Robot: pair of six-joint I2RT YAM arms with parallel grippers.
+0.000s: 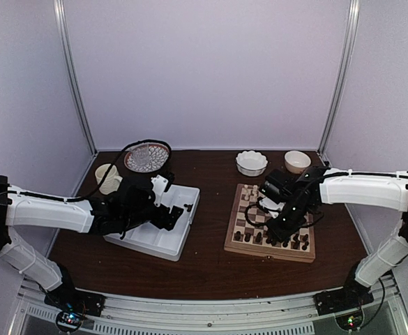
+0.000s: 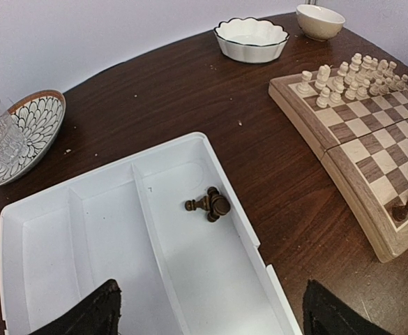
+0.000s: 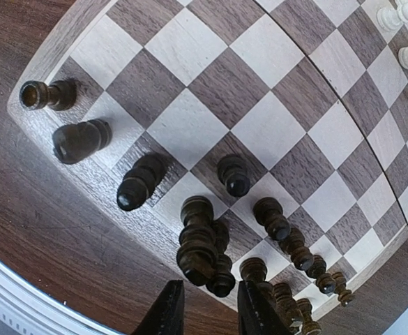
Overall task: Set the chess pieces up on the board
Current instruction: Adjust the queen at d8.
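The left arm stretches low over the tray. The left claw is spread wide and empty above the right compartment, where a few dark pieces lie heaped near the right wall. Bare bench separates the tray from the board. The board's middle squares are free, and cream pieces line its far edge. The right arm bends over the near edge. The right claw is narrowly parted at crowded standing dark pieces, and I cannot tell whether it grips one.

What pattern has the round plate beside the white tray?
The plate is white with black petal outlines and a brown rim; clearest in left wrist view.
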